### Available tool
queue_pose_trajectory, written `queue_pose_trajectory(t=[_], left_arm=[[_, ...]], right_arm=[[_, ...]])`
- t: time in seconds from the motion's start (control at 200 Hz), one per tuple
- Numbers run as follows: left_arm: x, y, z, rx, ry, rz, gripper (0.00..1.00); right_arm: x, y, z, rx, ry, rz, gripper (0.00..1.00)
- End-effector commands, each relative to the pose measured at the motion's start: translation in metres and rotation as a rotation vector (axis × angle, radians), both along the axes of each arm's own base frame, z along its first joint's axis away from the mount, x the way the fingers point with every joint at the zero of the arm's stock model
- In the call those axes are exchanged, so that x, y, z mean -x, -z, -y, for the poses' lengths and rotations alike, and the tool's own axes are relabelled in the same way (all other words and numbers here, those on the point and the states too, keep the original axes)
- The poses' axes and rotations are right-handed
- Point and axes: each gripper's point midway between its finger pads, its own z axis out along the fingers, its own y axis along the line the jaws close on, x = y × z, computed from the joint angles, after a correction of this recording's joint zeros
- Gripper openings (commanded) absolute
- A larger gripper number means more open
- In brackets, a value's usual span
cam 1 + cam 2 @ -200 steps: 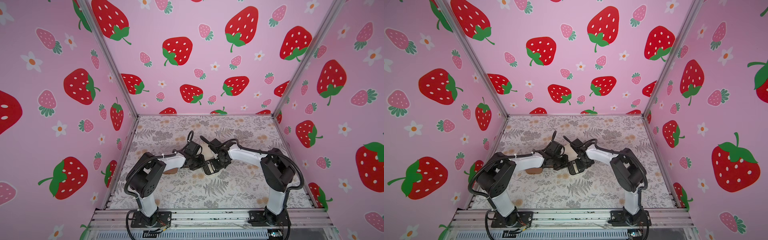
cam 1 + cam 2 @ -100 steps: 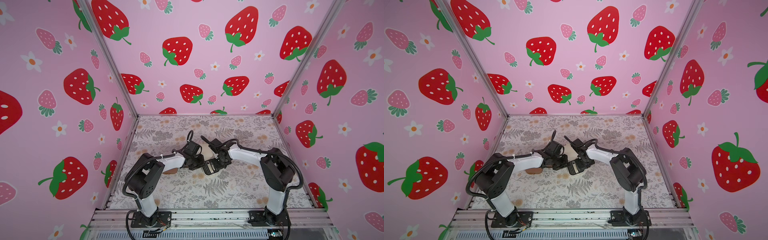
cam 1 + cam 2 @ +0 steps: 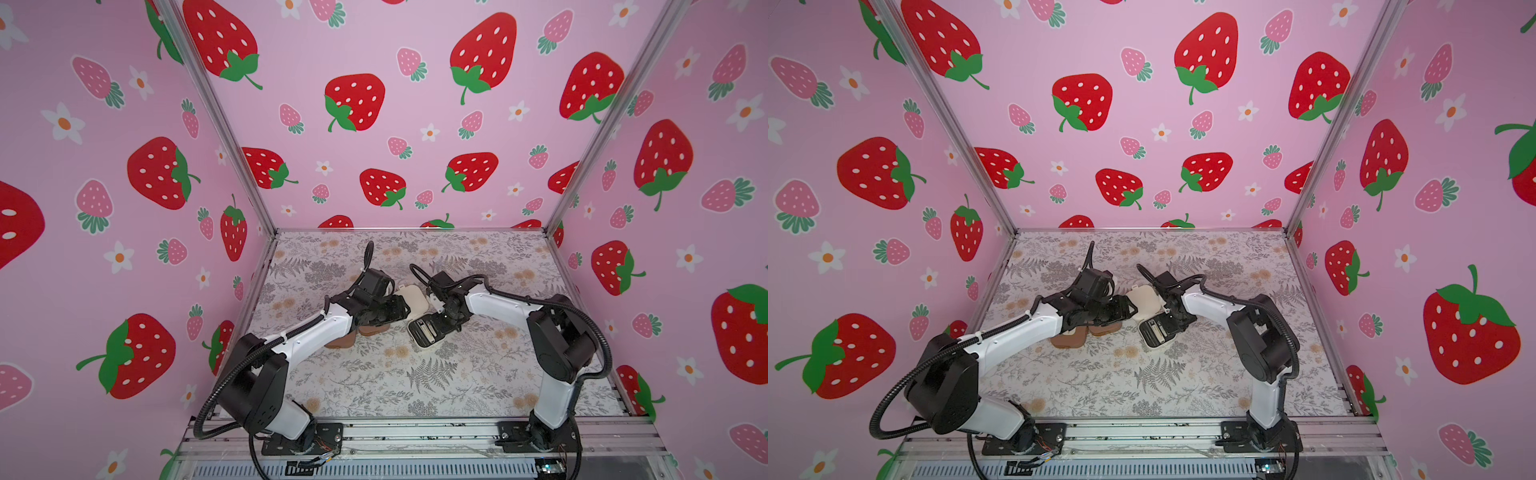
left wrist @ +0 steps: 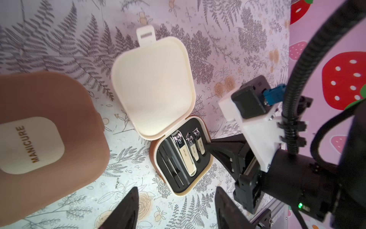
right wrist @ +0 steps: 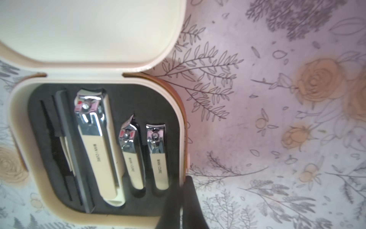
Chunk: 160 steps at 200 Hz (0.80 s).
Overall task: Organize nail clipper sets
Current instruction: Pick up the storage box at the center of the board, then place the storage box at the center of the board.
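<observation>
The cream case (image 3: 415, 302) lies open near the middle of the counter (image 3: 415, 386), a little toward 12 o'clock in both top views. Its lid (image 4: 154, 85) is folded back flat on the counter. The base (image 4: 183, 194) sits at about 5 o'clock of the lid. The base's black insert (image 5: 122, 103) holds one large clipper (image 5: 97, 146) with two smaller clippers (image 5: 131, 158) beside it. Slim dark tools (image 5: 65, 150) lie on the large clipper's other side, and everything is in its slot.

The left jaws are released. The left wrist view shows their fingers (image 4: 128, 212) standing apart with only bare counter between them. The base's edge opposite the hinge lies just beyond their tips, clear of them. In a top view the left arm (image 3: 316, 332) ends at about 9 o'clock of the cream case.

The right jaws are clenched and grasp the base. Their fingertips (image 5: 186, 206) pinch the base's rim between them, at the corner beside the smallest clipper and away from the hinge. The right arm (image 3: 498, 307) comes in from about 3 o'clock of the base.

Two brown cases (image 3: 1069, 338) sit side by side at 9 o'clock of the base, partly under the left arm. The one in the left wrist view is shut and bears a cream patch (image 4: 31, 144) reading MANICURE.
</observation>
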Motion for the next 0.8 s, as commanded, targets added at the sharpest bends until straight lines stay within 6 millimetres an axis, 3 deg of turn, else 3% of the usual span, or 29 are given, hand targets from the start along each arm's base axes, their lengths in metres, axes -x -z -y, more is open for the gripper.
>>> queue_pose_trajectory(t=[0.0, 0.225, 0.575, 0.665, 0.796], left_arm=[[0.005, 0.002, -0.012, -0.001, 0.016, 0.002, 0.66], [0.006, 0.003, -0.013, 0.069, 0.045, -0.008, 0.67], [-0.005, 0.013, -0.006, 0.162, 0.019, 0.02, 0.67], [-0.008, 0.02, -0.006, 0.162, 0.009, 0.02, 0.66], [-0.011, 0.018, -0.006, 0.173, 0.001, 0.047, 0.66]], right_arm=[[-0.003, -0.029, -0.006, -0.119, -0.115, 0.038, 0.0], [0.01, -0.05, -0.021, -0.238, -0.251, 0.038, 0.0], [0.029, -0.054, -0.04, -0.293, -0.376, 0.004, 0.0], [0.028, -0.05, -0.041, -0.259, -0.402, 0.013, 0.0], [0.012, -0.039, -0.03, -0.128, -0.402, 0.056, 0.0]])
